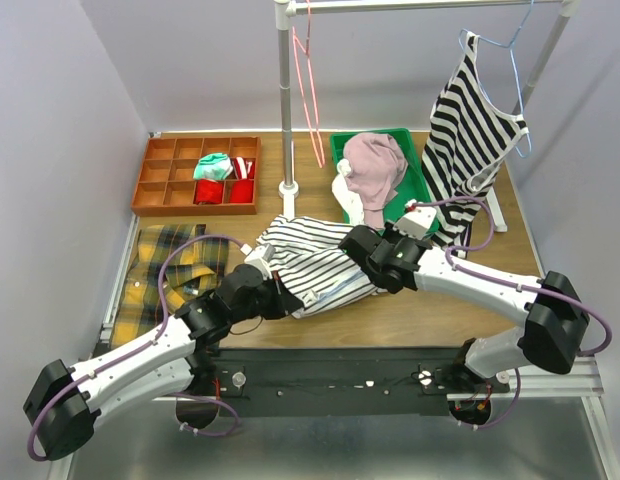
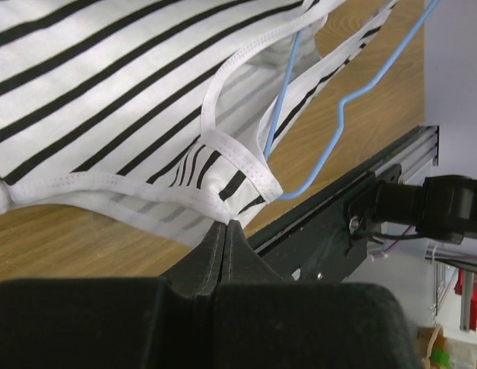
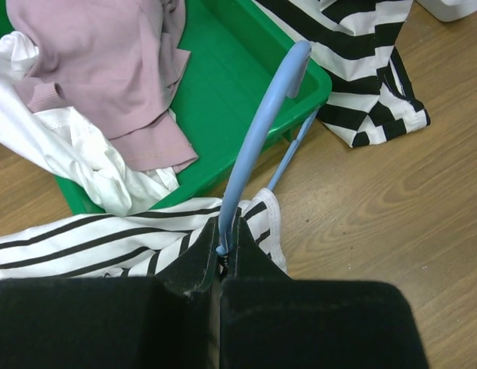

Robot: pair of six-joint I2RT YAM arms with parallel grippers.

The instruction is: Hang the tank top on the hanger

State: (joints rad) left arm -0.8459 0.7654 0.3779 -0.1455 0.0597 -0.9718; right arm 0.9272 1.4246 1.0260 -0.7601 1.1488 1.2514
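The task is about half way, as I judge it. The tank top (image 1: pixel 310 262) is lying crumpled on the worktop (image 1: pixel 420 310), between the two arms and just in front of the green bin (image 1: pixel 338 148). The hanger (image 3: pixel 258 138) is already going into it: in the left wrist view the blue wire is passing under a white hemmed edge and into the cloth. The right fingers (image 3: pixel 208 269) are closing tightly on the hanger near its hook, which is sticking up out of the top. The left fingers (image 2: pixel 211 257) are pressing together and seem to be pinching the hemmed edge of the tank top, holding it a little above the wood.

What is remaining, I think, is to bring both straps over the shoulders of the hanger. I cannot tell if either strap is sitting there now.

I am counting three hangers: this blue one, a second blue hanger (image 1: pixel 512 60) carrying the bold-striped top (image 1: pixel 470 130) on the rail (image 1: pixel 420 5), and one pink-red hanger (image 1: pixel 312 90) hanging bare. There are two striped tops, one pink garment (image 1: pixel 375 165) in the bin, and one bin.
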